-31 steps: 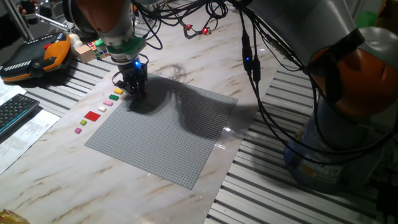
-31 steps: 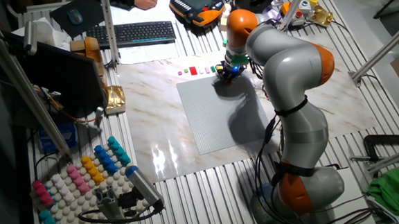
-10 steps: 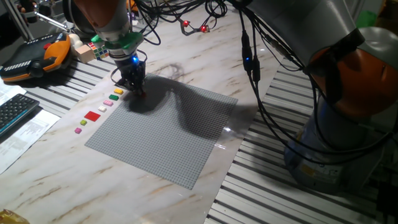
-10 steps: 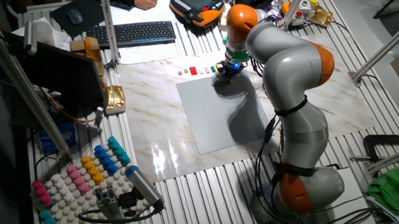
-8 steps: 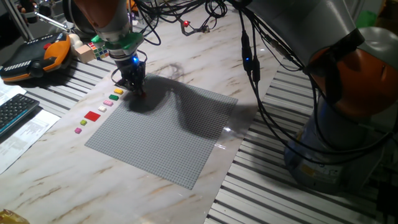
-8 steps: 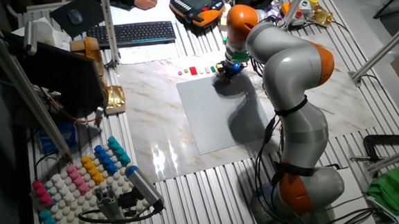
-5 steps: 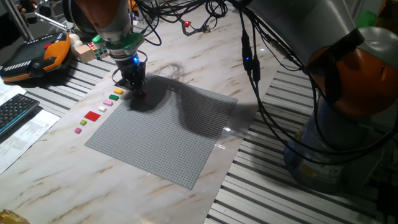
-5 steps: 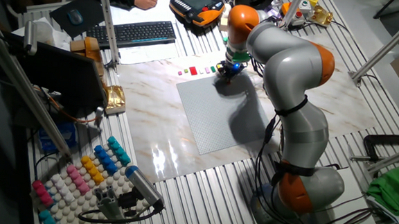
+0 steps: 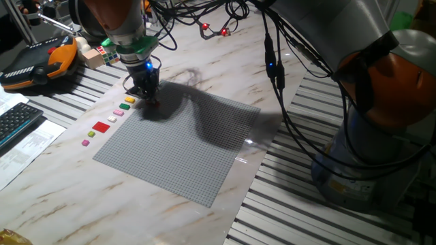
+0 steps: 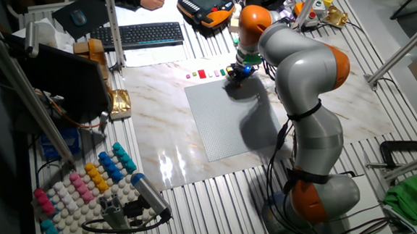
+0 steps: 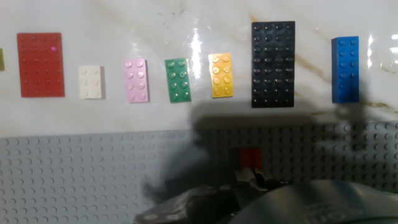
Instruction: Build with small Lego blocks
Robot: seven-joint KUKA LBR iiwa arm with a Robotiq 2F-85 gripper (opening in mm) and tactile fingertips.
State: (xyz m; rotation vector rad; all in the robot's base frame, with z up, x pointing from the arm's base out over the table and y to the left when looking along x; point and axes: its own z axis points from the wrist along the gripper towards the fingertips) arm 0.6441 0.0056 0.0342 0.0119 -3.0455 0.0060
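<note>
My gripper [image 9: 150, 99] stands over the far left corner of the grey baseplate [image 9: 184, 150], fingertips down at the plate. They look closed on a small red brick [image 11: 250, 157] that rests against the studs. In the hand view my dark fingers [image 11: 249, 182] cover its lower edge. On the marble beside the plate lies a row of loose bricks: red [image 11: 40, 65], white [image 11: 91, 82], pink [image 11: 136, 80], green [image 11: 178, 79], yellow [image 11: 222, 75], black [image 11: 273, 55], blue [image 11: 345, 60]. The other fixed view shows the gripper [image 10: 234, 77] at the plate's far corner.
A multicoloured puzzle cube [image 9: 105, 49] and an orange teach pendant [image 9: 37, 61] lie behind the gripper. A keyboard [image 9: 13, 122] sits at the left. Black cables [image 9: 276, 68] hang over the plate's right side. A tray of coloured pegs [image 10: 81, 185] stands at the near left.
Since three seconds ago the gripper has shifted slightly up at the plate's corner. Over the last second nothing has visibly moved.
</note>
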